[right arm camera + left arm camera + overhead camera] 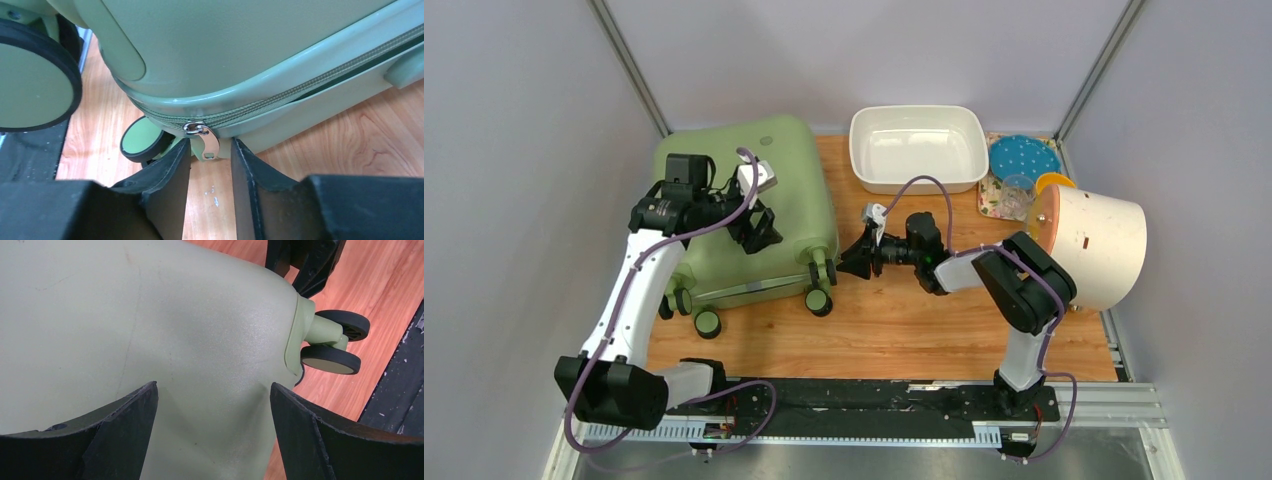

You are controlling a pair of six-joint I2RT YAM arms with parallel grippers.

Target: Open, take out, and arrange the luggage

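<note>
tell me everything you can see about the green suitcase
The suitcase is a sage-green hard shell, smooth and matte like plastic, with rounded corners. It lies flat, lid down, on the wooden table at the left, black-rimmed wheels toward the arms. A zipper runs along its edge, with a silver pull hanging at a corner between the parted fingers of the right gripper. The left gripper hangs wide open over the shell.

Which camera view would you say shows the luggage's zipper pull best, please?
The right wrist view: the metal zipper pull sits close up between the right claw fingers. The top external view cannot resolve it; the left wrist shows only luggage shell and wheels.
</note>
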